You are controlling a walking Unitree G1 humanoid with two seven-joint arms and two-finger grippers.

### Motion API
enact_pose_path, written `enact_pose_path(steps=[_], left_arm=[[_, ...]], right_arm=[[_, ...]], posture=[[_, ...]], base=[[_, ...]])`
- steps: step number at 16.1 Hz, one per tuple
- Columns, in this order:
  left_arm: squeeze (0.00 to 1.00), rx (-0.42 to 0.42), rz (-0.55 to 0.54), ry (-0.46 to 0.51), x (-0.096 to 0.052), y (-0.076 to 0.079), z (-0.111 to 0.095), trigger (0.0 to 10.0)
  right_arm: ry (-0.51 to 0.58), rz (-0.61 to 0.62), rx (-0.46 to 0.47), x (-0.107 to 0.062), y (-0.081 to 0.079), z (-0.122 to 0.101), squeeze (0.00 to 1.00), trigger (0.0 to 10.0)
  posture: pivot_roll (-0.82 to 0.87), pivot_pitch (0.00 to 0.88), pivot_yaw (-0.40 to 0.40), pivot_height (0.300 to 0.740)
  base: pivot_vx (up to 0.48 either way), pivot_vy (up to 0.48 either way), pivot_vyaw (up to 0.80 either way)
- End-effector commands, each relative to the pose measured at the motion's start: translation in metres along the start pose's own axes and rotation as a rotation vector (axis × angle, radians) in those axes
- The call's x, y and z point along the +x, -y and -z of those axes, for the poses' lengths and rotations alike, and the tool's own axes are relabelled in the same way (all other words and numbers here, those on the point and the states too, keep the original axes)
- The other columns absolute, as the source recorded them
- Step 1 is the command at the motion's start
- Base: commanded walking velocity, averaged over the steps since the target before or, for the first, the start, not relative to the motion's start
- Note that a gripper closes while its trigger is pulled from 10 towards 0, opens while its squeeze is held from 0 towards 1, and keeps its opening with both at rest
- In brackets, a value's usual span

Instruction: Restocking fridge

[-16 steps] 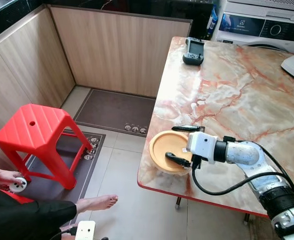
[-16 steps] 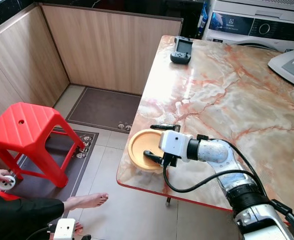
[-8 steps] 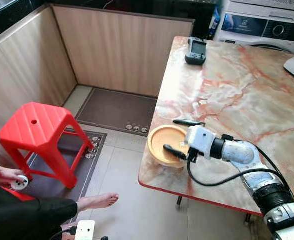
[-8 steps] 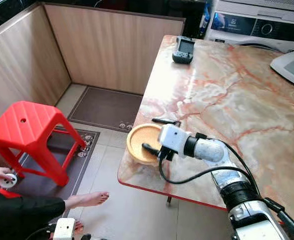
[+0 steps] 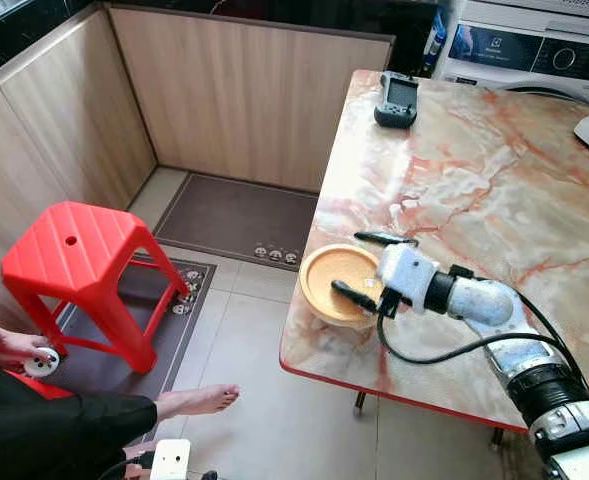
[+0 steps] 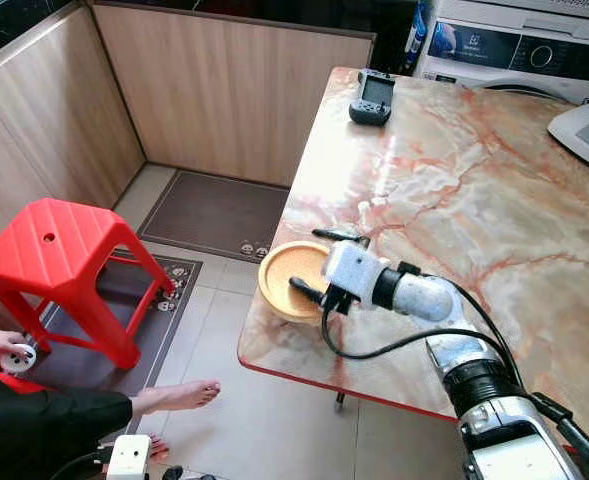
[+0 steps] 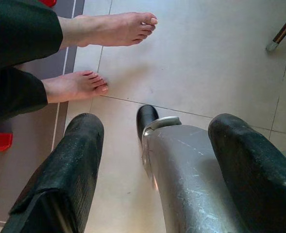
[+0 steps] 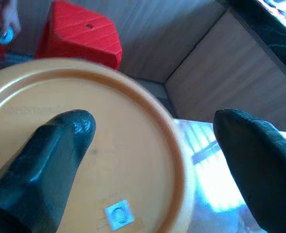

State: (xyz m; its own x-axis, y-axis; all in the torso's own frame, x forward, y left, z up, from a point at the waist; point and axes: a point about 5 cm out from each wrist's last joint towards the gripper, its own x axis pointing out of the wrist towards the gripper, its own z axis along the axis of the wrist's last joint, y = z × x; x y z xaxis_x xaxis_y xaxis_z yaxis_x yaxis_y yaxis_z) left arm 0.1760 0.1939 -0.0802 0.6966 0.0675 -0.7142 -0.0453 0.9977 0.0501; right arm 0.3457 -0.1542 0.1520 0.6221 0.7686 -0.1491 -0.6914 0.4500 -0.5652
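Here | right end effector (image 5: 368, 268) spread over orange plate (image 5: 336, 282) | red stool (image 5: 74, 255), remote (image 5: 396, 99) well apart

Home kitchen/utility corner: marble-look dining table (image 5: 494, 190), washing machine (image 6: 519, 55) behind it, tiled floor (image 5: 264, 400), red plastic stool (image 5: 74, 260), door mats (image 5: 236, 220).

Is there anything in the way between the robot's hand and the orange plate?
No, nothing visible is in the way. The right gripper is open and already at the orange plate, near the edge of the marble table: one black finger is over the plate, the other reaches past its far rim.
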Motion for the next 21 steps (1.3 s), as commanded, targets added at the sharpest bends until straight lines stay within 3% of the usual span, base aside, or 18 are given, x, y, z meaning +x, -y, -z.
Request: enact_pose_path(steps=[1,6,10,11,12,13,14,15,18,20,21], left_arm=[[0.0,-0.017,0.004,-0.021,-0.002,0.002,0.007,10.0],[0.0,-0.019,0.006,-0.02,-0.002,0.002,0.007,10.0],[0.0,-0.024,0.005,-0.022,-0.003,0.001,0.009,10.0],[0.0,-0.023,0.006,-0.023,-0.003,0.0,0.009,10.0],[0.0,-0.021,0.007,-0.025,-0.003,0.0,0.009,10.0],[0.0,-0.016,0.006,-0.024,-0.004,-0.001,0.01,10.0],[0.0,-0.016,0.004,-0.019,-0.004,-0.002,0.009,10.0],[0.0,-0.015,0.003,-0.007,-0.003,-0.003,0.008,10.0],[0.0,-0.017,-0.004,0.015,-0.004,-0.007,0.006,10.0],[0.0,-0.017,-0.012,0.017,-0.006,-0.011,0.008,10.0],[0.0,-0.017,-0.014,0.017,-0.006,-0.012,0.008,10.0]], right_arm=[[-0.001,0.016,0.022,-0.005,0.004,0.002,0.0,10.0],[0.09,0.106,0.109,-0.012,0.02,-0.006,0.0,10.0],[0.339,0.386,0.414,-0.036,0.047,-0.015,0.0,10.0],[0.342,0.435,0.426,-0.041,0.049,-0.013,0.0,10.0],[0.351,0.568,0.481,-0.053,0.056,-0.005,0.0,10.0],[0.328,0.835,0.583,-0.081,0.062,0.019,0.0,10.0],[0.285,0.953,0.618,-0.093,0.061,0.033,0.0,10.0],[0.17,1.108,0.671,-0.11,0.052,0.058,0.0,10.0],[-0.089,1.346,0.756,-0.147,0.018,0.101,0.0,10.0],[-0.153,1.577,0.827,-0.179,0.002,0.117,0.0,10.0],[-0.163,1.622,0.829,-0.184,0.0,0.119,0.0,10.0]], posture=[[0.12,0.158,-0.051,0.74],[0.12,0.157,-0.052,0.74],[0.12,0.155,-0.054,0.74],[0.12,0.155,-0.053,0.74],[0.11,0.154,-0.052,0.74],[0.12,0.147,-0.053,0.74],[0.12,0.142,-0.053,0.74],[0.12,0.136,-0.052,0.74],[0.13,0.123,-0.051,0.74],[0.14,0.118,-0.05,0.74],[0.14,0.116,-0.047,0.74]], base=[[0.0,0.0,0.0],[0.0,0.0,0.0],[0.0,0.0,0.0],[0.0,0.0,0.0],[0.0,0.0,0.0],[0.0,0.0,0.0],[0.0,0.0,0.0],[0.0,0.0,0.0],[0.0,0.0,0.0],[0.0,0.0,0.0],[0.0,0.0,0.0]])
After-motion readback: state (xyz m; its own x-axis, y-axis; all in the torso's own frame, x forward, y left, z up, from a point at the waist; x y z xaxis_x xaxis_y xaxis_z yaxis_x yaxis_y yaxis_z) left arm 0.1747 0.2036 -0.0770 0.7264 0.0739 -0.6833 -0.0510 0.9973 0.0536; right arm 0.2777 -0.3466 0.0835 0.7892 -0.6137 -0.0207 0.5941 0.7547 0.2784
